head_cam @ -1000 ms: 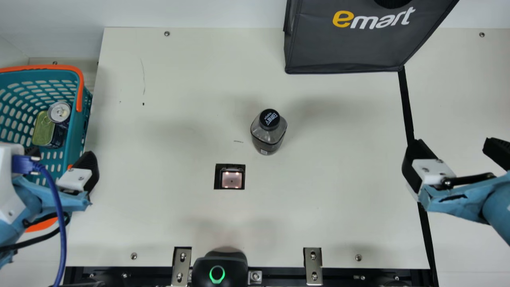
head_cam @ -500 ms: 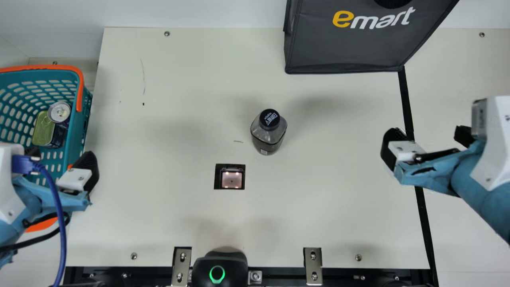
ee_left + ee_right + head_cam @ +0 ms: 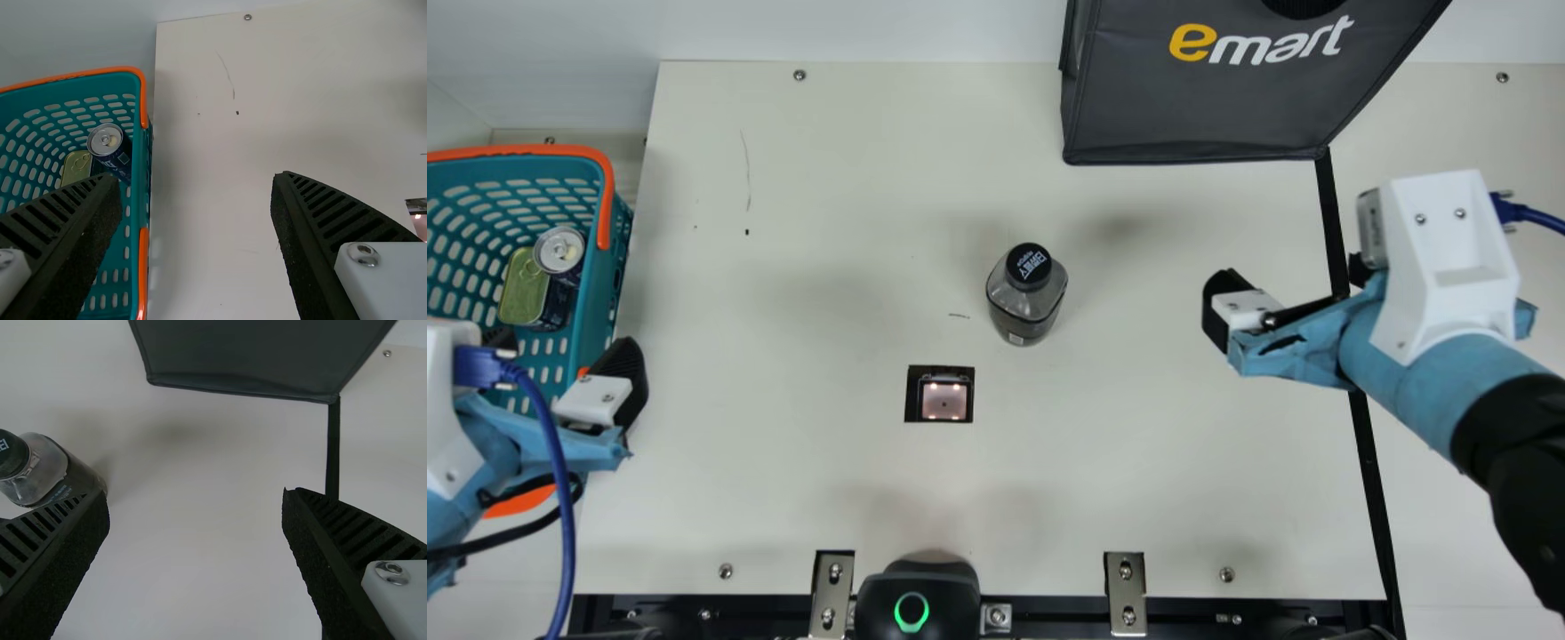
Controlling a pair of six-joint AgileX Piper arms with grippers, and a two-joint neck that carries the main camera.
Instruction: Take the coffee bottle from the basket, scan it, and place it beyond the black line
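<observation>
We're at pick-up for scanning! Left tool (image 3: 199,177) and right tool (image 3: 195,493) gape empty; right must now straddle the bottle (image 3: 1024,302).

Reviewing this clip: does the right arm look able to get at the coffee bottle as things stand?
Most likely yes. The right gripper is open, and only bare table lies between it and the upright coffee bottle. The left gripper is off by the basket, out of the way.
</observation>
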